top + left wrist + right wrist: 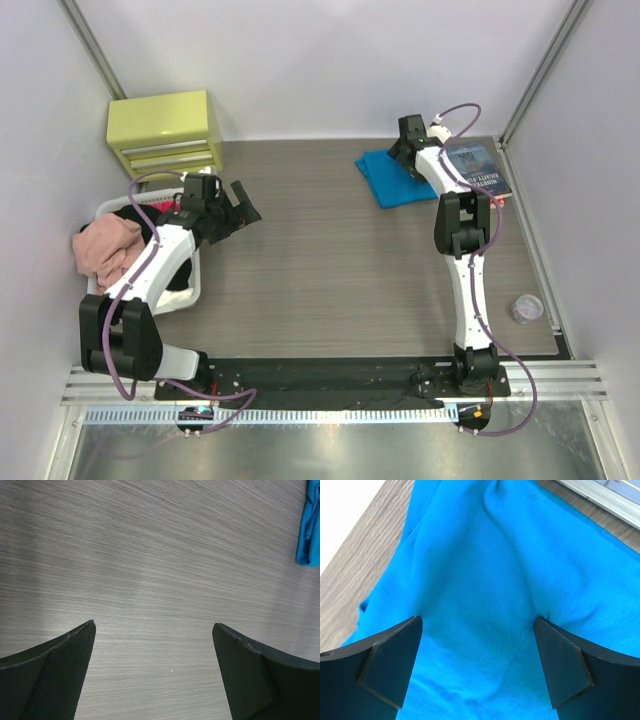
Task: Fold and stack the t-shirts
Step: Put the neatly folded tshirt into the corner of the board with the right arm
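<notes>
A bright turquoise-blue t-shirt (pixel 383 180) lies folded on the table at the back right. My right gripper (pixel 403 152) is down on its far edge, open. In the right wrist view the shirt (pixel 485 570) fills the frame. The right gripper (pixel 477 622) has both fingertips spread wide on the cloth, which puckers at the right fingertip (pixel 545 630). A pink t-shirt (pixel 105 248) is heaped in the white basket (pixel 192 290) at the left, with dark cloth (pixel 180 275) under it. My left gripper (pixel 240 206) hovers open beside the basket. In its wrist view the left gripper (pixel 154 630) is over bare table.
A dark-blue-covered book (pixel 480 168) lies right of the turquoise shirt. A yellow drawer unit (pixel 165 130) stands at the back left behind the basket. A small round object (pixel 527 308) sits near the table's right edge. The shirt's edge (pixel 311 530) shows at the right of the left wrist view.
</notes>
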{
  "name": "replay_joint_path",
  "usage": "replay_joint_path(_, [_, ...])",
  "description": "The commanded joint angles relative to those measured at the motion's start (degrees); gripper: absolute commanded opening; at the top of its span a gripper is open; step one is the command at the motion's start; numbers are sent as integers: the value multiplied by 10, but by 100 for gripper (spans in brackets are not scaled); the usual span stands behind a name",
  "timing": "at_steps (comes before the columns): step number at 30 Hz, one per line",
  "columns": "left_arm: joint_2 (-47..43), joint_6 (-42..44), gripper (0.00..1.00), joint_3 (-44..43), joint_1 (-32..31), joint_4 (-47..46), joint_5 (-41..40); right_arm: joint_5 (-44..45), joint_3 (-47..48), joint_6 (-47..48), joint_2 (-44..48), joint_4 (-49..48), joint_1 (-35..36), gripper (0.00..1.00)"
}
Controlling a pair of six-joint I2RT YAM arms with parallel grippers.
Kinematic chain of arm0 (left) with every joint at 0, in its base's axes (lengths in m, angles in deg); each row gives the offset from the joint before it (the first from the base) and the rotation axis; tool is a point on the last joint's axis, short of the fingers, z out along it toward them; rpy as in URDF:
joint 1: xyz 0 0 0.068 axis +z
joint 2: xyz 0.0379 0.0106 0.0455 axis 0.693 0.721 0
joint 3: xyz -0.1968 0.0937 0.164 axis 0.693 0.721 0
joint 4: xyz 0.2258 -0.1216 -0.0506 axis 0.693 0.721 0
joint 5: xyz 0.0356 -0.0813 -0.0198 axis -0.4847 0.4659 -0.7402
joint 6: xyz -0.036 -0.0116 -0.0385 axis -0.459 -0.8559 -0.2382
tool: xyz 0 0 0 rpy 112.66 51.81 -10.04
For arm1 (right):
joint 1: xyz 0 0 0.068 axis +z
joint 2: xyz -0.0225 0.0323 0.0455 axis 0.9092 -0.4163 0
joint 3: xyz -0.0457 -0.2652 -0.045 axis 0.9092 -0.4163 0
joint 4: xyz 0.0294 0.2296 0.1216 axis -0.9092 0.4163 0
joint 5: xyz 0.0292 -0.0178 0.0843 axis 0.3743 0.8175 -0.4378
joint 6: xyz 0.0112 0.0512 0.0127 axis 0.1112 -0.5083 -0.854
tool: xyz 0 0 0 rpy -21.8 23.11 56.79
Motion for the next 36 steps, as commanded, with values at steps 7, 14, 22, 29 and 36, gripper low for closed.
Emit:
replay_joint_path(7, [-12,-8,100,0,3,-37,19,-163,-48,132,110,-87,14,100])
replay_joint_path(14, [-24,-9,100,14,4,-40,41,-305,-206,335,245,-133,20,100])
replay_joint_path(22, [-39,1,100,15,4,-23,41,-207,-327,447,253,-152,31,100])
replay_joint_path(29, [-52,0,100,16,3,-14,30,-152,-251,468,184,-120,31,100])
replay_joint_path(36, [-49,-7,100,9,4,-13,22,-113,-179,366,97,-74,31,100])
